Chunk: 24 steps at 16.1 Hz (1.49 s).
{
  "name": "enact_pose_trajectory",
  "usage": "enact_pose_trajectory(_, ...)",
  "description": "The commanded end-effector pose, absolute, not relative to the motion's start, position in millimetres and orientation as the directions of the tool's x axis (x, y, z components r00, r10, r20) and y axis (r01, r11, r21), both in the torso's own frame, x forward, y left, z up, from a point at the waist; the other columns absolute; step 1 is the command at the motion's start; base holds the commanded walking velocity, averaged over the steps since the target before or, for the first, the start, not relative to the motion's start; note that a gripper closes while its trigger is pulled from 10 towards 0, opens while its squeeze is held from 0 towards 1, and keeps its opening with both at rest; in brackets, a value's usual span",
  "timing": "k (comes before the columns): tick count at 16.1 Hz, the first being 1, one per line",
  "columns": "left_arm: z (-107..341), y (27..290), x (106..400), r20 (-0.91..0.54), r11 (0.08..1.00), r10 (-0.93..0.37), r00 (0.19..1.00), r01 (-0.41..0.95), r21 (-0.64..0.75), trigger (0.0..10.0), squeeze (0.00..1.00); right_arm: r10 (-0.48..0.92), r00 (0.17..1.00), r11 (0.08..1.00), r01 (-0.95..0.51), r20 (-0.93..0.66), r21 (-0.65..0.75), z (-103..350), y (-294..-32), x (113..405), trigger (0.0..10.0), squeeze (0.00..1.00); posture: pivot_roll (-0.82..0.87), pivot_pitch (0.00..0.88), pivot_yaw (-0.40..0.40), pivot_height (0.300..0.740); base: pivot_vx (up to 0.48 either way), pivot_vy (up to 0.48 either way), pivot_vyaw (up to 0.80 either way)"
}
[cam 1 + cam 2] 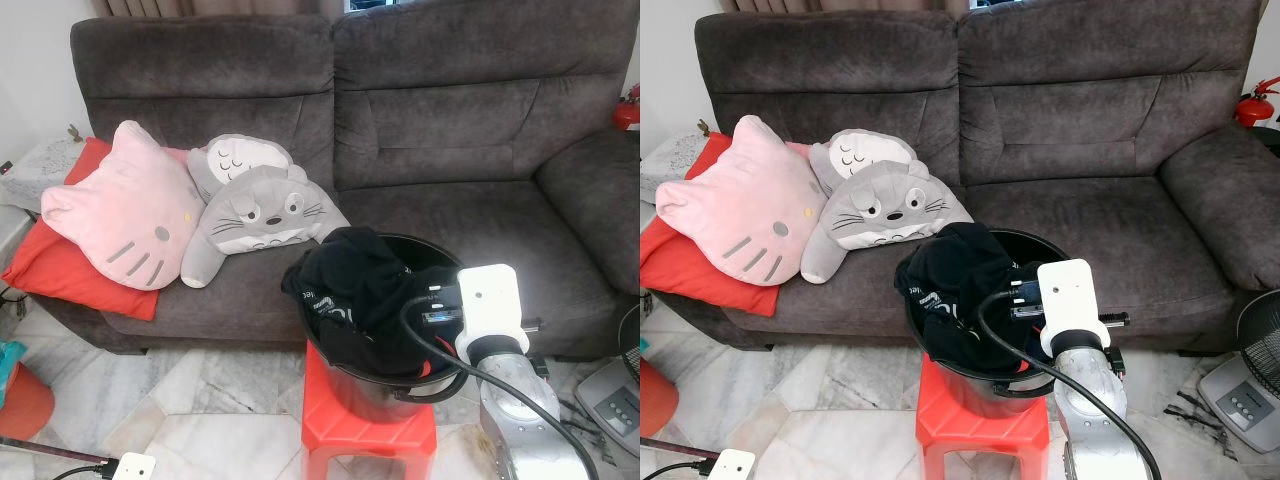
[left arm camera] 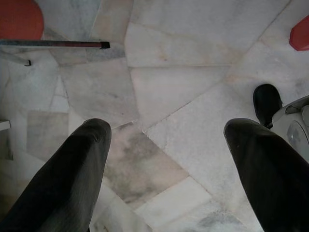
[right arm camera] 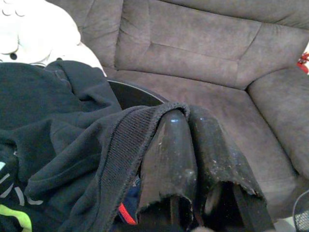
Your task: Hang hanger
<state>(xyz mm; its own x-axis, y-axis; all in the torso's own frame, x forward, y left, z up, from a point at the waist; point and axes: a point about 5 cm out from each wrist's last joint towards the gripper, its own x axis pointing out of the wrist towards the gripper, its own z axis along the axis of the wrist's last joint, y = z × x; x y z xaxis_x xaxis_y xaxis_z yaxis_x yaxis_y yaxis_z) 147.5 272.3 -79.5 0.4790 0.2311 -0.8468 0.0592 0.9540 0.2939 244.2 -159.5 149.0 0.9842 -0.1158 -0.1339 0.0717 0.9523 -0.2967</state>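
Garment (image 3: 63,145) ribbed edge pinched in right pincer (image 3: 190,145) | bucket (image 1: 420,395) | left pincer (image 2: 166,159) wide over floor (image 2: 178,77)

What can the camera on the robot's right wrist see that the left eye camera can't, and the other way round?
The right wrist view alone shows the right gripper closed on the ribbed hem of the black garment. The left eye view alone shows the pink cat-face cushion and the red plastic stool. Both show the black garment, the grey cat-like plush pillow, the black round bucket and the dark grey fabric sofa.
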Motion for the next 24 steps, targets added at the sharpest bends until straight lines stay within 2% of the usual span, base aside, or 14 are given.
enact_pose_trajectory(1, -78.4, 279.1, 143.7, -0.848, 0.953, 0.242, 0.471, 0.048, 0.299, 10.0, 0.00, -0.118, 0.986, 0.955, 0.080, -0.117, -0.285, 152.0, -159.2, 246.6, 10.0, 0.00, -0.21, 0.000, 0.094, 0.732, 0.000, 0.000, 0.00)
enact_pose_trajectory(24, -76.9, 284.7, 141.7, -0.850, 0.950, 0.245, 0.467, 0.058, 0.306, 10.0, 0.00, -0.107, 0.989, 0.959, 0.076, -0.100, -0.273, 149.5, -154.3, 254.7, 10.0, 0.00, -0.21, 0.000, 0.102, 0.732, 0.000, 0.000, 0.00)
